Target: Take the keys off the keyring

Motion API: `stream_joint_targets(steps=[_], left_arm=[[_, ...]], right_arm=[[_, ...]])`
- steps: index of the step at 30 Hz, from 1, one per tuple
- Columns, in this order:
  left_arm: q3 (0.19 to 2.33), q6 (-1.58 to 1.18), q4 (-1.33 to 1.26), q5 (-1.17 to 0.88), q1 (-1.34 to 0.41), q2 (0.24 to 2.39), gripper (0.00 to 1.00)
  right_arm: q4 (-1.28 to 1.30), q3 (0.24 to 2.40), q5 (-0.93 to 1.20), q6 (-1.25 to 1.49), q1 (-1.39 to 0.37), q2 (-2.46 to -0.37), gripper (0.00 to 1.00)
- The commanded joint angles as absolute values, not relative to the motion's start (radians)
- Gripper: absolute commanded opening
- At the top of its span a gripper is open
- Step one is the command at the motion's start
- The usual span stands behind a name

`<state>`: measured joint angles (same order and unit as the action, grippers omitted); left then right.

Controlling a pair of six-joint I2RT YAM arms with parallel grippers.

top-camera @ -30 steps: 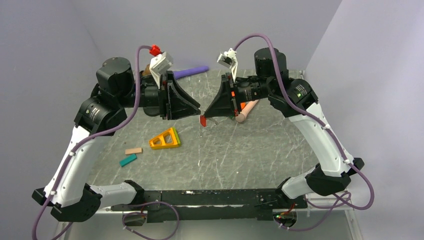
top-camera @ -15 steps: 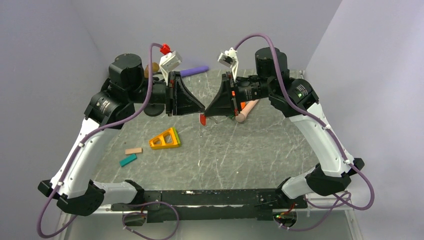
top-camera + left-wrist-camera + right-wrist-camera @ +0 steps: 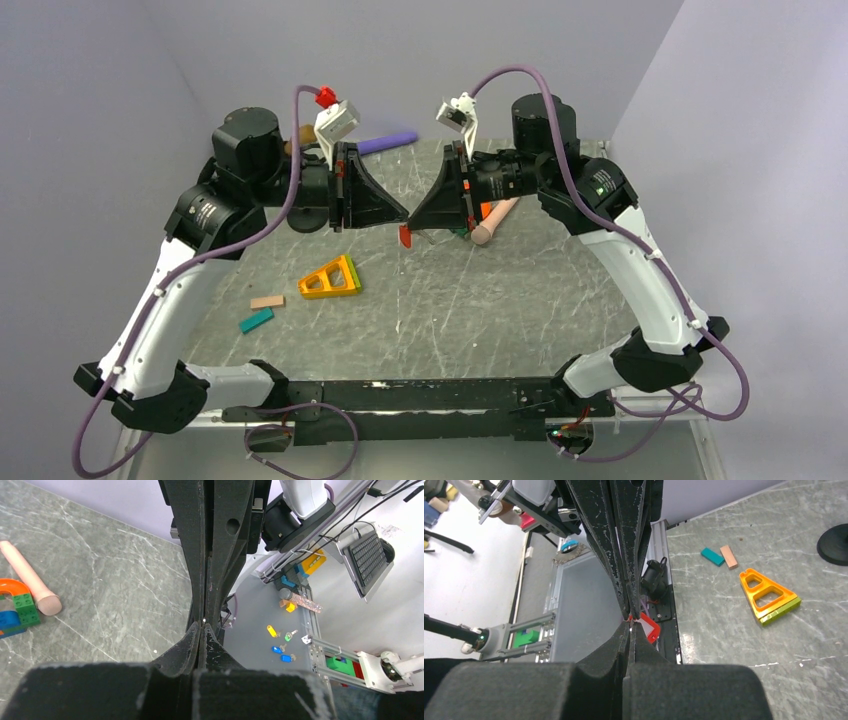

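Red key [image 3: 405, 238] hangs above the surface [image 3: 500, 300], pinched at the tips of the closed right claw [image 3: 630, 625]. Left claw [image 3: 202, 627] has moved in tip-to-tip and clamped fully closed. Its hold on the ring is unconfirmed; pull-apart probably next.

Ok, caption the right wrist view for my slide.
Left gripper and right gripper, both shut, meet tip to tip above the table, a red key dangling where they pinch.

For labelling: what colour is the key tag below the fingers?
Red key tag, clearest in the right wrist view.
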<state>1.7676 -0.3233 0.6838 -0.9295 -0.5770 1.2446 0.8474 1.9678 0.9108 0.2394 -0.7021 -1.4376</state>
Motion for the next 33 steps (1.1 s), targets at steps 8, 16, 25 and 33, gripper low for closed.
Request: stream_joint_targets(steps=[8, 16, 25, 33], left_arm=[[1.703, -0.474, 0.454, -0.837, -0.583, 1.163, 0.0], [1.703, -0.511, 0.384, -0.804, -0.582, 1.152, 0.0], [1.647, -0.548, 0.285, -0.774, -0.585, 1.117, 0.0], [1.569, -0.556, 0.217, -0.696, -0.605, 1.06, 0.0]], right_arm=[[0.522, 1.885, 0.78, 0.333, -0.7, -1.352, 0.0], [0.422, 1.878, 0.728, 0.378, -0.7, -1.345, 0.0], [0.306, 1.849, 0.695, 0.44, -0.699, -1.337, 0.0], [0.209, 1.793, 0.649, 0.493, -0.7, -1.309, 0.0]])
